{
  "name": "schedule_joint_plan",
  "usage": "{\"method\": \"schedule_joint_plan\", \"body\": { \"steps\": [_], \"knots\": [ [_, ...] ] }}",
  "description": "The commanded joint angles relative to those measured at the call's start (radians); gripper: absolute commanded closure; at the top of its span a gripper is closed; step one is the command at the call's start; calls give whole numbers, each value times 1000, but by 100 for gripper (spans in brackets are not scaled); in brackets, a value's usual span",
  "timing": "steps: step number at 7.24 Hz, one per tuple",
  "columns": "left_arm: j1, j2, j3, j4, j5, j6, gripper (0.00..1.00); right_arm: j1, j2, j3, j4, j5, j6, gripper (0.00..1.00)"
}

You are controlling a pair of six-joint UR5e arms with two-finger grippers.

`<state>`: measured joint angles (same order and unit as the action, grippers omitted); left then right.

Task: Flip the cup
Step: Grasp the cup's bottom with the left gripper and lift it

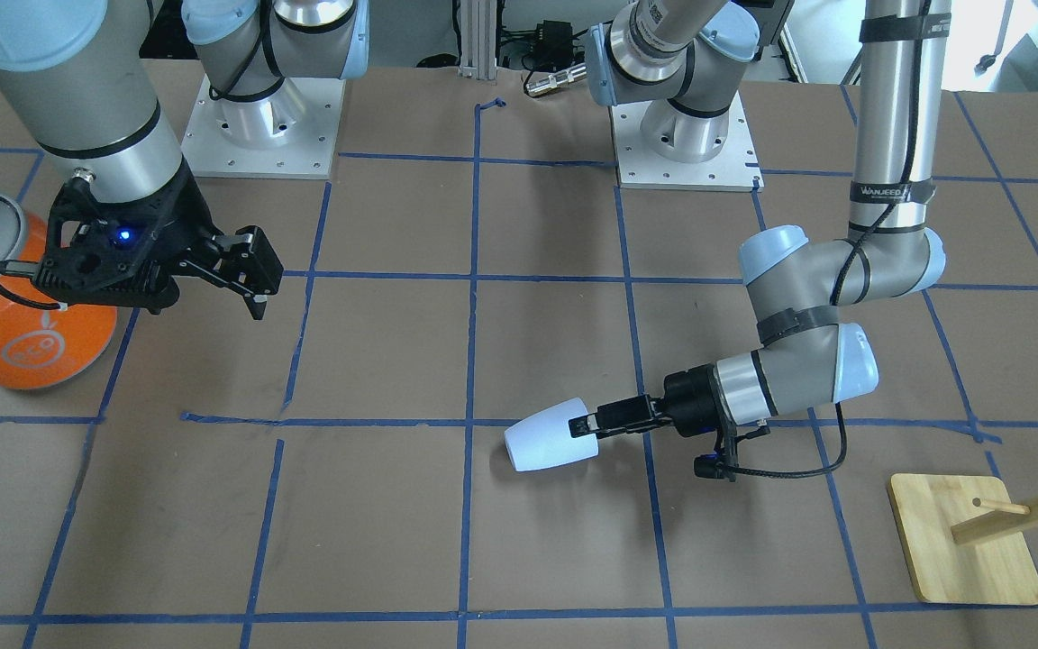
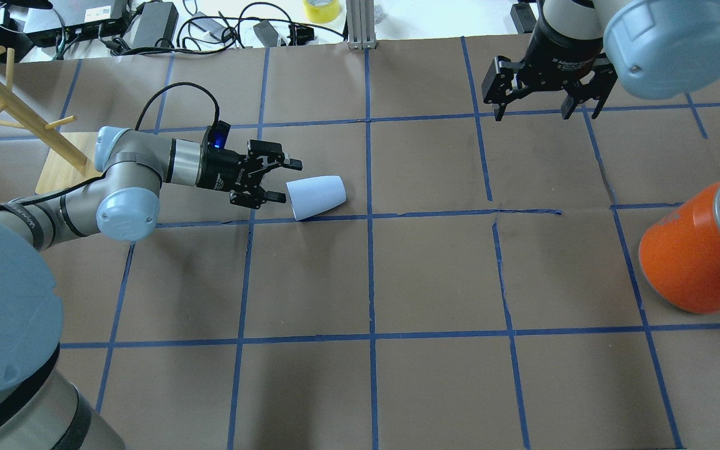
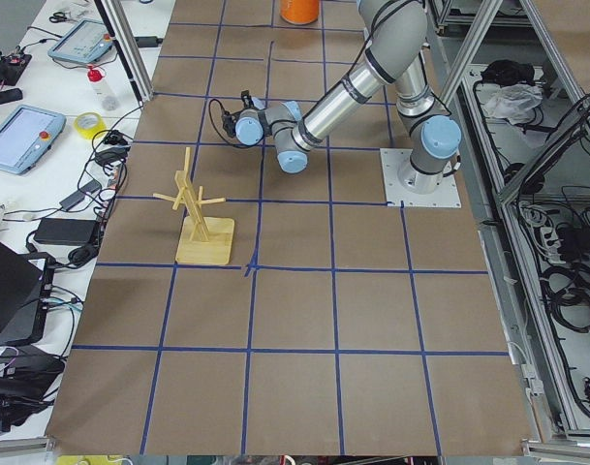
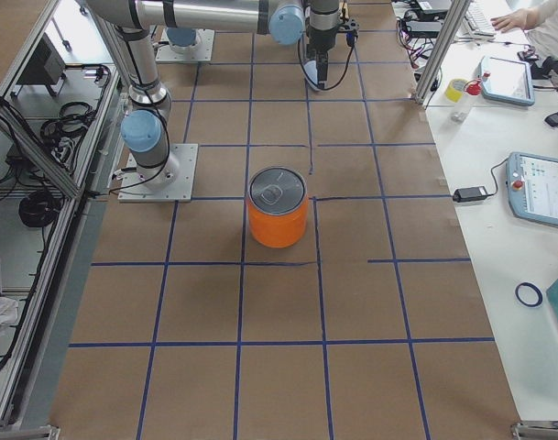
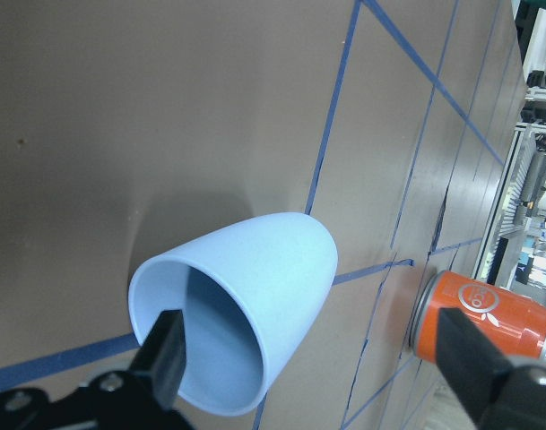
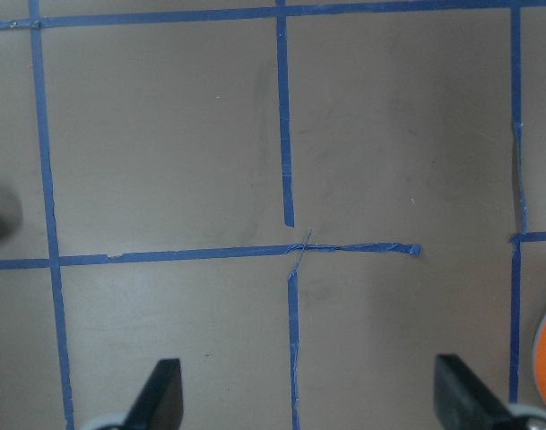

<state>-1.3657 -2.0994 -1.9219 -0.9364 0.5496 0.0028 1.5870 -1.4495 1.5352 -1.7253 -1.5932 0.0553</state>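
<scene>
The pale lavender-blue cup [image 2: 317, 196] lies on its side on the brown table, mouth toward my left gripper; it also shows in the front view [image 1: 548, 437] and in the left wrist view [image 5: 246, 313]. My left gripper [image 2: 289, 182] is low and level, open, right at the cup's mouth [image 1: 586, 421]. In the left wrist view one finger [image 5: 169, 354] overlaps the open mouth and the other finger [image 5: 474, 358] stands clear to the side. My right gripper [image 2: 546, 112] is open and empty, raised well away from the cup [image 1: 253, 281].
A large orange can [image 2: 694, 253] with a silver lid stands at the table's right side [image 1: 28, 324]. A wooden peg rack on a square base [image 2: 63, 165] stands behind my left arm [image 1: 965, 541]. Blue tape lines grid the table.
</scene>
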Motion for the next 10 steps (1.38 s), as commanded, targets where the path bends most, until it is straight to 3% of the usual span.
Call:
{"method": "schedule_joint_plan", "body": {
  "steps": [1,2,6,7,9,10],
  "knots": [
    [-42,-19,7,10,-81,-47,35,1,-2,0,-2,-5,8,0],
    [-42,-18,17,20,-82,-49,99,1,-3,0,0,-5,11,0],
    [-41,2,37,67,-60,-49,100,-1,-3,0,0,-7,9,0],
    [-41,1,35,153,-30,-70,100,-1,-3,0,-2,-7,11,0],
    [-33,48,84,168,-10,-183,100,-2,-2,2,0,-7,8,0],
    [-36,59,192,136,188,-240,100,-2,-2,2,1,-7,8,0]
  ]
}}
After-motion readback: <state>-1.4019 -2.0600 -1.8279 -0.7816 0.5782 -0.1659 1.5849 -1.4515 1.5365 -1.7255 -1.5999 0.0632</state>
